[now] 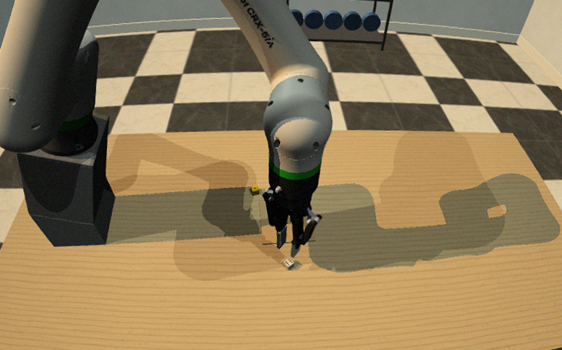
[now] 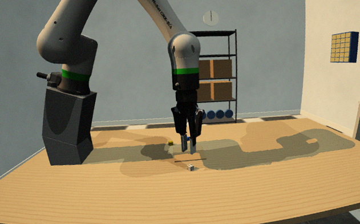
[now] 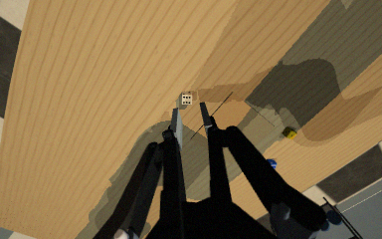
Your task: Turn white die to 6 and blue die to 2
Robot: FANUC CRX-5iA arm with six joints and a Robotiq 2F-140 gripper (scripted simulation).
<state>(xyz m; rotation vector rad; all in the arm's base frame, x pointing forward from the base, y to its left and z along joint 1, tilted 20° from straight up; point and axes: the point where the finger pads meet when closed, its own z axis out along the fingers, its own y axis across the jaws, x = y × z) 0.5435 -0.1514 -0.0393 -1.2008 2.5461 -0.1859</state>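
- 1 pincer (image 3: 190, 117) hangs above the surface (image 1: 233, 309), fingers drawn narrow with nothing between them.
- White die (image 3: 186, 99) lies on the surface just past the fingertips, apart from them.
- Yellow die (image 1: 254, 189) sits farther back, near the arm.
- Blue die (image 3: 271, 162) peeks beside the pincer in the wrist view.

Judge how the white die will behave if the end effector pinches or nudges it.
The white die looks like a rigid cube resting flat, so it should slide rather than roll. It is tiny beside the narrowed, empty end effector, so probably light and apt to skitter or tumble onto another face if pinched off-centre.
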